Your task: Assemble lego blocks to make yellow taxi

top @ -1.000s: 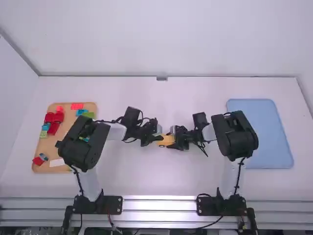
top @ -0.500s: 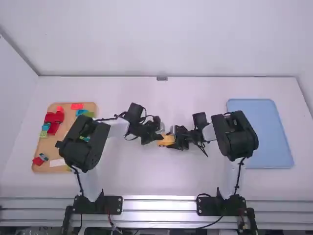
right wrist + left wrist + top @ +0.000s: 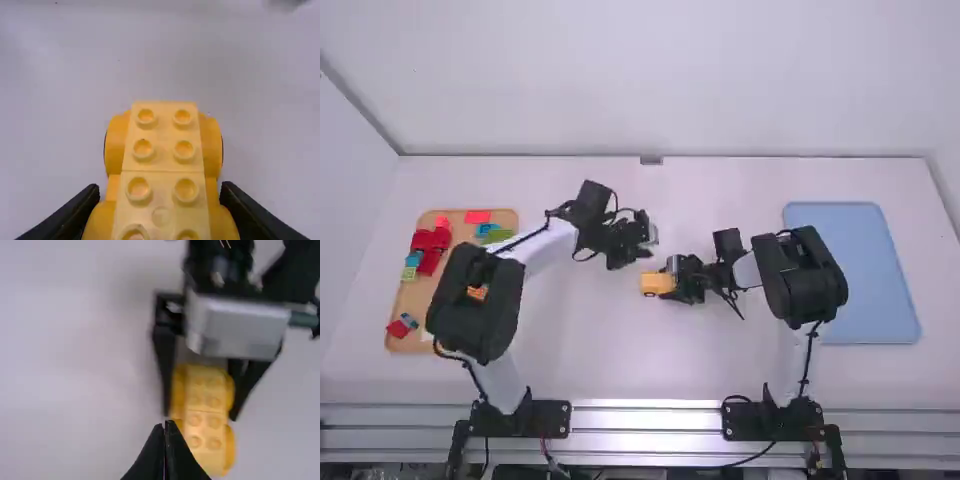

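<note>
A strip of table lies between the 2 arm bases and widens toward the yellow block assembly; a hand could pass along it. A 2nd route runs between the grippers and the back wall. The right gripper obstructs 2 opposite sides of the assembly, 1 finger against each, while the end away from its wrist is accessible. The left gripper, fingertips together, stands near the assembly on the back-wall side, restricting that approach. The left arm overhangs part of the wooden tray; the right arm obstructs the direct line to the blue tray.
</note>
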